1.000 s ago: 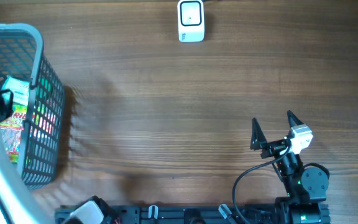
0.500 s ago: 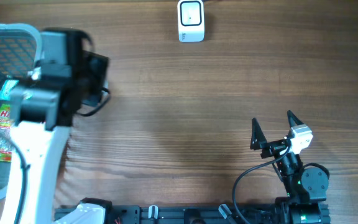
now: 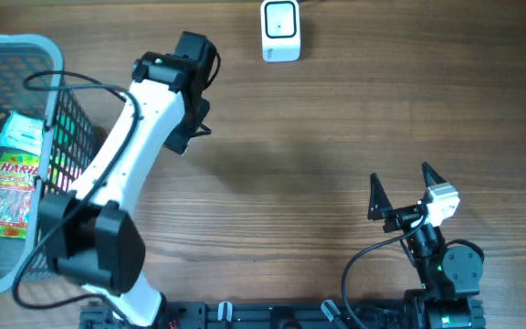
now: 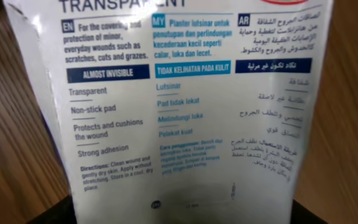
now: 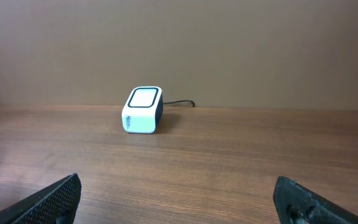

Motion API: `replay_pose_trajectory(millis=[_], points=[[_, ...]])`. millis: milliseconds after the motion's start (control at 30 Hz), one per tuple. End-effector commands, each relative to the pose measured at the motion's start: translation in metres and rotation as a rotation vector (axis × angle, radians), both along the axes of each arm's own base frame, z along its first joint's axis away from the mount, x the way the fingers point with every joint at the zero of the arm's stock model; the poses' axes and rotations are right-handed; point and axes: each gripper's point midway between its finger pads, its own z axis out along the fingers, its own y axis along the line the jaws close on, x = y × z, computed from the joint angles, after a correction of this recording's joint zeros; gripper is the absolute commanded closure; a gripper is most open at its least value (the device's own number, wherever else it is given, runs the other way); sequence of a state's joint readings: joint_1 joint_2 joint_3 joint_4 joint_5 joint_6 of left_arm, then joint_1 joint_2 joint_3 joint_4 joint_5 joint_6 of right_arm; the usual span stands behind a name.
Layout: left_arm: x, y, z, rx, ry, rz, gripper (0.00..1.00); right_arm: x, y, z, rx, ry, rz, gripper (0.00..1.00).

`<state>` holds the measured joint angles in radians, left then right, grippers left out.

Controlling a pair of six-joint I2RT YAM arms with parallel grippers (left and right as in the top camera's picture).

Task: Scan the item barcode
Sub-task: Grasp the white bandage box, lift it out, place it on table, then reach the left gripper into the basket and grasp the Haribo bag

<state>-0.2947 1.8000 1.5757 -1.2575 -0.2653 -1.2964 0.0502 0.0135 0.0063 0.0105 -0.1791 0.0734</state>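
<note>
A basket point(image 3: 16, 40) on the left has a candy bag point(image 3: 12, 196) in it. The left gripper point(image 4: 182, 213) pinches the bottom edge of a white plaster pack point(image 4: 179, 106) over the wood table point(image 3: 336, 119). The white scanner point(image 3: 280, 30) sits at the far edge. The right gripper point(image 3: 400, 187) is wide open, with nothing between its 2 fingers.

**Clearance over the wooden desk**

A grey plastic mesh basket point(image 3: 59, 110) walls off the desk's point(image 3: 318, 137) left edge. The white left arm point(image 3: 140, 137) slants from the near-left corner toward the far edge, and its left gripper point(image 4: 185, 213) is filled by a white printed packet point(image 4: 185, 106). A small white box scanner point(image 3: 280, 30) sits mid far edge. Between it and the spread-jawed right gripper point(image 3: 399, 174), bare desk runs unobstructed to the right edge.
</note>
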Motion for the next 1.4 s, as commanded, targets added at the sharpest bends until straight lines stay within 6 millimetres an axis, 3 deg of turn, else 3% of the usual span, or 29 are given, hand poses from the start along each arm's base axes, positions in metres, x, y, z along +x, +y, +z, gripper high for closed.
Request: replay_pose_trajectory(millis=[0,167,400,500,533,600,700,733,800,867,967,1000,1133,1200,1233,1367], points=[[0.0,0.001,-0.016,0.034,0.049,-0.009,0.33,0.0,0.0,0.002,-0.013,-0.013,0.0,0.0],[-0.002,0.001,-0.024,0.033,0.065,-0.01,0.09,0.0,0.0,0.002,-0.012,-0.013,-0.001,0.0],[-0.009,-0.011,-0.067,-0.05,0.08,-0.015,0.09,0.0,0.0,0.002,-0.013,-0.013,-0.001,0.0],[-0.002,-0.009,-0.045,-0.048,0.032,-0.03,0.07,0.0,0.0,0.002,-0.013,-0.013,-0.001,0.0],[0.006,-0.008,-0.025,-0.038,-0.012,-0.061,0.03,0.0,0.0,0.002,-0.013,-0.013,0.0,0.0],[0.027,-0.002,0.035,-0.003,-0.147,-0.15,0.0,0.0,0.0,0.002,-0.013,-0.013,0.0,0.0],[0.052,0.014,0.139,0.061,-0.39,-0.236,0.0,0.0,0.0,0.002,-0.013,-0.013,-0.001,0.0],[0.053,0.032,0.184,0.093,-0.488,-0.224,0.0,0.0,0.0,0.002,-0.013,-0.013,-0.001,0.0],[0.035,0.076,0.232,0.152,-0.57,-0.097,0.0,0.0,0.0,0.002,-0.013,-0.013,0.0,0.0],[-0.003,0.134,0.25,0.168,-0.577,0.155,0.0,0.0,0.0,0.002,-0.013,-0.013,0.0,0.0],[-0.063,0.199,0.231,0.152,-0.472,0.519,0.0,0.0,0.0,0.002,-0.013,-0.013,0.0,0.0],[-0.09,0.224,0.213,0.105,-0.391,0.672,0.0,0.0,0.0,0.002,-0.013,-0.013,0.0,0.0],[-0.127,0.27,0.158,0.032,-0.217,0.894,0.0,0.0,0.0,0.002,-0.013,-0.013,-0.001,0.0],[-0.136,0.283,0.13,0.026,-0.151,0.943,0.0,0.0,0.0,0.002,-0.013,-0.013,-0.001,0.0],[-0.139,0.29,0.104,0.021,-0.113,0.961,0.0,0.0,0.0,0.002,-0.013,-0.013,-0.001,0.0],[-0.125,0.305,0.028,0.03,-0.09,0.872,0.0,0.0,0.0,0.002,-0.013,-0.013,-0.001,0.0]])
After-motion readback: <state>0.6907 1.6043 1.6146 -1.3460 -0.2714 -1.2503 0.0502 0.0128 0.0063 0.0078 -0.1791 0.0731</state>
